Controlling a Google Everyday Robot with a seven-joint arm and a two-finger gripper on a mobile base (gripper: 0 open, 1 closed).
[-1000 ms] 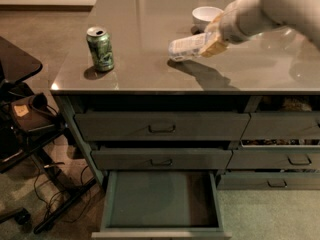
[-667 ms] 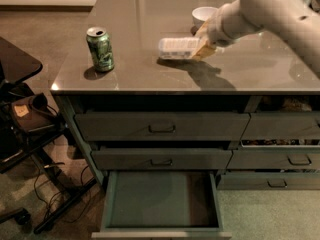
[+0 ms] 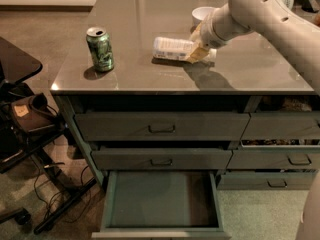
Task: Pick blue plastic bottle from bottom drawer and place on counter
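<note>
- Blue plastic bottle (image 3: 172,48) lies on its side, out of the bottom drawer (image 3: 160,200) and over the middle of the desk (image 3: 135,14); its shadow sits tight beneath it, so I cannot tell whether it rests there or hangs just clear
- Pincer (image 3: 199,53) is at the bottle's right end, fingers opening round it, arm (image 3: 270,14) reaching in from the right
- Drawer stands pulled open, floor bare
- Handling, my guess: small and light, thin clear wall that gives under a squeeze; smooth label likely slippery; round, so apt to roll once let go
- Best hold looks to be across the body at the label, moderate pressure; an end grip lets it pivot
- Green can (image 3: 100,49) is well apart to the left; white bowl (image 3: 204,15) is just behind the pincer
</note>
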